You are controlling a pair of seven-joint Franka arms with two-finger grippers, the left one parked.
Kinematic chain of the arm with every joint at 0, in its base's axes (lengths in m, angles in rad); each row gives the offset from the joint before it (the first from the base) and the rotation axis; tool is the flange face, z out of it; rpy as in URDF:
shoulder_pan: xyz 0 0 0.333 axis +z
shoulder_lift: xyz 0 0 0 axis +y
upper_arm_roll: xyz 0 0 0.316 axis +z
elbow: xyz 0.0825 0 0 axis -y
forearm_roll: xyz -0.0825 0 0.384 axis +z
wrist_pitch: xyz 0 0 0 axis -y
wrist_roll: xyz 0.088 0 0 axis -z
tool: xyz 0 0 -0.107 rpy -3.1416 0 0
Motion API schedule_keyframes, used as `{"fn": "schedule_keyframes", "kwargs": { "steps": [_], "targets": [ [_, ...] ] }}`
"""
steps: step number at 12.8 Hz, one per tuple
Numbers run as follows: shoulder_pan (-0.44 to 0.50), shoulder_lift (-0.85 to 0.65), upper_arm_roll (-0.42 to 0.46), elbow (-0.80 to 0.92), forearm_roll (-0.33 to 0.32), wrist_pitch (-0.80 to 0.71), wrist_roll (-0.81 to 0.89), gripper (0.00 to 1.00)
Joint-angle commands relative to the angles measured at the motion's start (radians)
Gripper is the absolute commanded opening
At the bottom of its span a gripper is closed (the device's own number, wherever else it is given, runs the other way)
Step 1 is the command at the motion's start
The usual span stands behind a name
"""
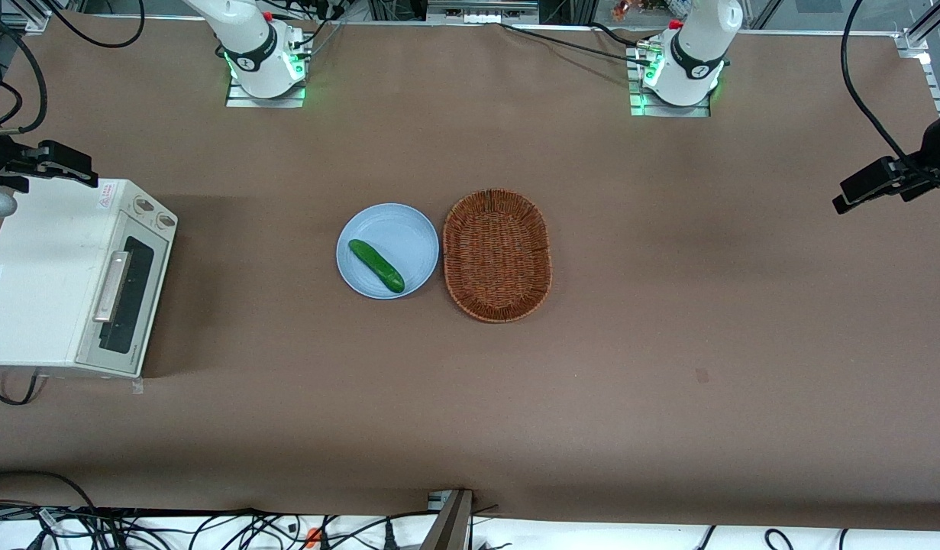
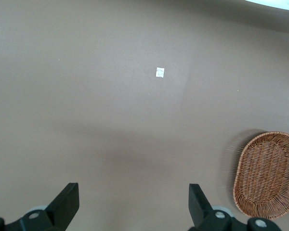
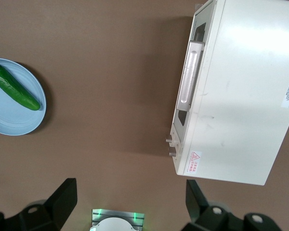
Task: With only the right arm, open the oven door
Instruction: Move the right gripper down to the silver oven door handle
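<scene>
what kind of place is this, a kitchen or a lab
Likely a robotics lab: the right arm is bolted to a brown table strung with cables, its hand open, raised over the table beside the shut oven door.

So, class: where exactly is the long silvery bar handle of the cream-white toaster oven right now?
The silvery bar handle lies across the closed oven door at the working arm's end of the table; the open gripper hangs high above, apart from it.
</scene>
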Motion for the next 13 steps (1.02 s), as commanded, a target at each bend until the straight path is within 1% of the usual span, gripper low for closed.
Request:
{"fn": "schedule_keyframes", "kwargs": {
  "steps": [1, 3, 4, 5, 7, 8, 9, 11, 12, 13],
  "targets": [
    [0.002, 0.039, 0.006, 0.000, 0.010, -0.011, 0.015, 0.88],
    [0.007, 0.067, 0.008, -0.019, 0.013, -0.009, 0.038, 0.65],
    [0.018, 0.088, 0.009, -0.024, 0.013, -0.009, 0.064, 0.47],
    [0.028, 0.108, 0.009, -0.024, 0.012, -0.009, 0.089, 0.33],
    [0.056, 0.154, 0.008, -0.024, 0.001, -0.001, 0.118, 0.13],
    [0.074, 0.179, 0.008, -0.024, -0.029, 0.003, 0.120, 0.05],
    [0.100, 0.206, 0.008, -0.026, -0.078, 0.006, 0.132, 0.00],
    [0.152, 0.255, 0.008, -0.042, -0.195, 0.021, 0.213, 0.00],
    [0.165, 0.275, 0.008, -0.053, -0.230, 0.035, 0.222, 0.00],
    [0.162, 0.288, 0.008, -0.056, -0.246, 0.046, 0.219, 0.00]
  ]
}}
